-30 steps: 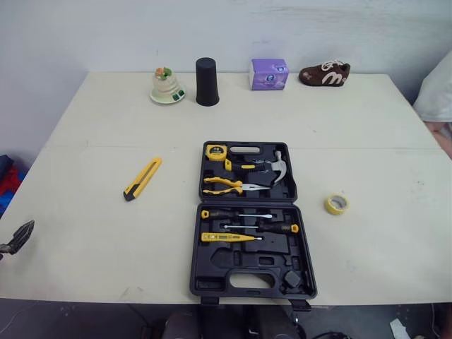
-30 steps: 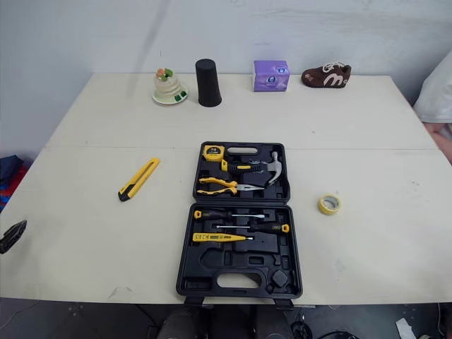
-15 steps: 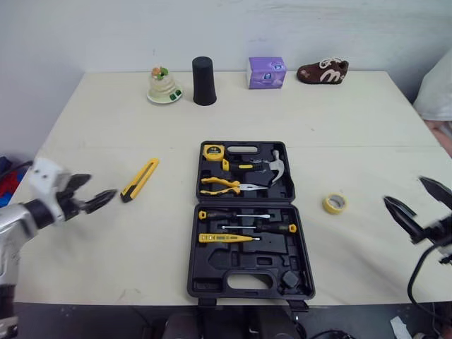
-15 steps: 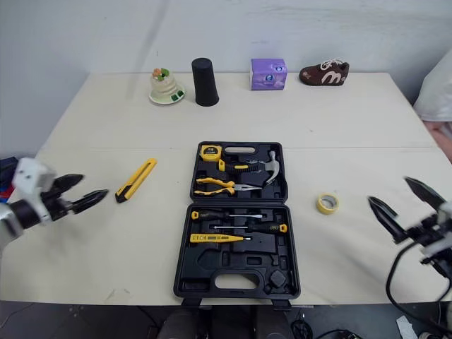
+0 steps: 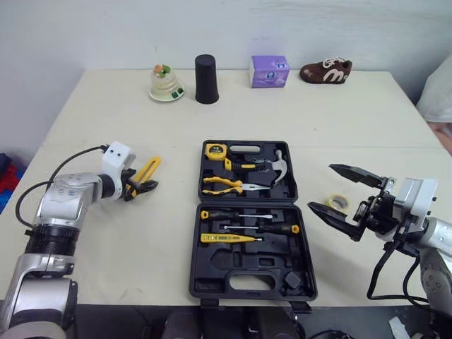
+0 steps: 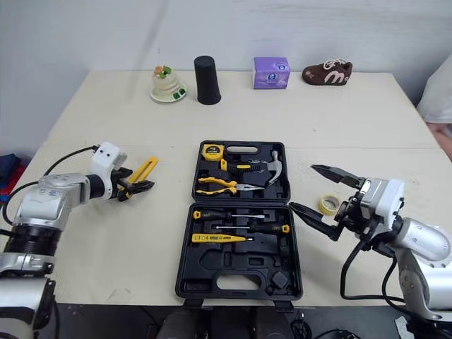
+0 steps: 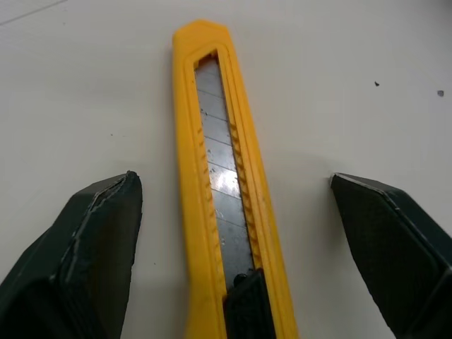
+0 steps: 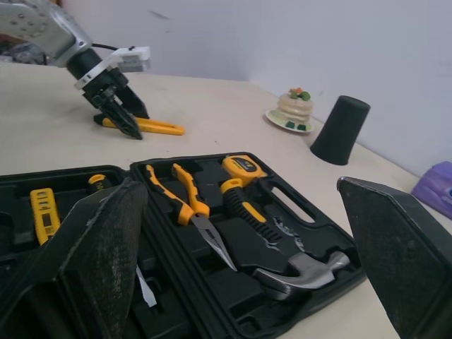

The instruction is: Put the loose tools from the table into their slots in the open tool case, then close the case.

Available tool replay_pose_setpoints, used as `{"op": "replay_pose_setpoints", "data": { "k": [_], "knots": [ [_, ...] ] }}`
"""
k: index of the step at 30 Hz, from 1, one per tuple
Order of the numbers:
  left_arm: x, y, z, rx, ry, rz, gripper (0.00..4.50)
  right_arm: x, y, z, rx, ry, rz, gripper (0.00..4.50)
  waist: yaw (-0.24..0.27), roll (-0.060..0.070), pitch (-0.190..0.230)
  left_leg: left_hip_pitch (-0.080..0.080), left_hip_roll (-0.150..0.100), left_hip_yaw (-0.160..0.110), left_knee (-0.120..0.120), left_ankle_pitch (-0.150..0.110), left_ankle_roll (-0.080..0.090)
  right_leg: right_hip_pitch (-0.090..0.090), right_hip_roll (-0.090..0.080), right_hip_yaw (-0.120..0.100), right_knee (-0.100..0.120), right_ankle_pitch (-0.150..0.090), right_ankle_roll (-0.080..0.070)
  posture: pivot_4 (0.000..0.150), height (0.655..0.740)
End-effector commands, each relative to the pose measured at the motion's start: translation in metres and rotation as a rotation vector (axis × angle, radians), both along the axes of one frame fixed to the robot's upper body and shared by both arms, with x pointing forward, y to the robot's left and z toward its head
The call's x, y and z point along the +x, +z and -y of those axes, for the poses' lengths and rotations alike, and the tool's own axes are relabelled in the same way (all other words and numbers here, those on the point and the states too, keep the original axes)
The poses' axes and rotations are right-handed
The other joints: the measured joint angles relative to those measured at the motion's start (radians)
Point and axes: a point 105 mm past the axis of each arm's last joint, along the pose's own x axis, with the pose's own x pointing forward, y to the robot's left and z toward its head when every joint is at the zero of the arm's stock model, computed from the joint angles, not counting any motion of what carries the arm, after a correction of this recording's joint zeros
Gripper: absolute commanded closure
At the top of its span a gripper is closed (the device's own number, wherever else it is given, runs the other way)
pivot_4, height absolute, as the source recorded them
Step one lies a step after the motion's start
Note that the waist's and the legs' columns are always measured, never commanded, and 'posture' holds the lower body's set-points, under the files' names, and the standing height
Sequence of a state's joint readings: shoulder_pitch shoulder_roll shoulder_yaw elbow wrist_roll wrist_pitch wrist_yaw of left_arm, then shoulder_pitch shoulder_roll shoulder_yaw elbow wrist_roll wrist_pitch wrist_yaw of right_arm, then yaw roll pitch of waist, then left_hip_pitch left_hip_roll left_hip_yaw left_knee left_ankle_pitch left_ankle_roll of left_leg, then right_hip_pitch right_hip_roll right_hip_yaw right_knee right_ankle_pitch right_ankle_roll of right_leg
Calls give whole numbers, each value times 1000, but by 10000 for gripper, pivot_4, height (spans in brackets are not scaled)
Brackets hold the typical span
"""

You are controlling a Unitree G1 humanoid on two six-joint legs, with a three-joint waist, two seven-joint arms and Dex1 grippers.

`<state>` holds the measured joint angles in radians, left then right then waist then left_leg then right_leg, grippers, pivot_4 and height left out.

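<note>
The open black tool case (image 5: 247, 282) lies mid-table, holding a tape measure, pliers (image 5: 224, 186), a hammer (image 5: 275, 168) and screwdrivers. A yellow utility knife (image 5: 150, 169) lies on the table left of the case. My left gripper (image 5: 145, 188) is open and low over the knife's near end; in the left wrist view the knife (image 7: 226, 212) runs between the two fingers (image 7: 92, 240). A yellow tape roll (image 5: 337, 203) lies right of the case. My right gripper (image 5: 321, 187) hangs wide open above the table beside the roll, pointing toward the case.
Along the far edge stand a small ornament on a plate (image 5: 167, 84), a black cup (image 5: 206, 80), a purple tissue box (image 5: 269, 71) and a brown shoe (image 5: 325, 71). A person's white sleeve (image 5: 438, 92) shows at the right edge.
My left gripper has moved right and down until it straddles the knife. The right gripper has swung left toward the tape roll and the case's right side.
</note>
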<state>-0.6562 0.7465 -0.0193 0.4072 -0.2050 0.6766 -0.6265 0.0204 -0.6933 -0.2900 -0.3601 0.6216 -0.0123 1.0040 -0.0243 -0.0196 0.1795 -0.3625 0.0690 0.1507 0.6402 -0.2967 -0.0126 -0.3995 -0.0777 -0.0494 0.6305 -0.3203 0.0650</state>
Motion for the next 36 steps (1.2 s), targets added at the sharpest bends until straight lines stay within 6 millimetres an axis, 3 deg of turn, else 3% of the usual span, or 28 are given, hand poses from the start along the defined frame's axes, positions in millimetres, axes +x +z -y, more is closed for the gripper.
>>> {"op": "replay_pose_setpoints", "data": {
  "k": [1,6,9,10,14,19,26,31,36],
  "knots": [
    [-2,-10,-8,5,23,-44,710,-7,5,-3,-4,5,35,0,0,0,0,0,1,0,1,0,0,0,0,0,1,0,0,1500,7400],
    [-15,-18,3,-36,-70,-133,17799,-12,2,3,-13,-24,31,0,-4,0,0,-2,2,0,8,-2,3,-1,-1,0,7,1,1,1500,7400],
    [-13,-8,2,-17,-86,-70,30887,-14,-2,6,-26,-33,21,0,-2,0,0,-2,1,-1,9,-2,4,-1,-2,1,8,1,2,1500,7400],
    [-12,0,5,-18,-113,-22,32825,-15,-3,7,-29,-35,18,0,-1,0,0,-2,1,-1,9,-2,4,-1,-2,1,8,1,2,1500,7400],
    [-19,46,39,-59,-349,215,32812,-18,-5,15,-54,-45,4,0,0,-2,1,-7,2,-2,9,-1,4,-5,-3,1,9,1,2,1500,7400],
    [-70,71,96,-3,-769,270,32812,-29,-14,25,-159,-11,-28,0,2,-4,2,-12,1,-1,11,-1,3,-10,-2,3,10,1,1,1500,7400],
    [-137,62,164,17,-1156,86,32812,-50,-23,30,-192,9,-109,0,0,-5,3,-9,-2,-1,10,0,5,-8,0,4,11,1,2,1500,7400],
    [-159,37,203,-27,-1230,-8,32812,-74,-40,28,-197,6,-212,0,1,-6,4,-8,-2,-3,11,1,5,-8,1,7,13,0,3,1500,7400],
    [-160,22,223,-37,-1228,-31,32812,-87,-46,31,-222,-21,-268,0,-2,-7,4,-8,-3,-3,11,1,4,-7,1,8,14,0,4,1500,7400]
  ]
}}
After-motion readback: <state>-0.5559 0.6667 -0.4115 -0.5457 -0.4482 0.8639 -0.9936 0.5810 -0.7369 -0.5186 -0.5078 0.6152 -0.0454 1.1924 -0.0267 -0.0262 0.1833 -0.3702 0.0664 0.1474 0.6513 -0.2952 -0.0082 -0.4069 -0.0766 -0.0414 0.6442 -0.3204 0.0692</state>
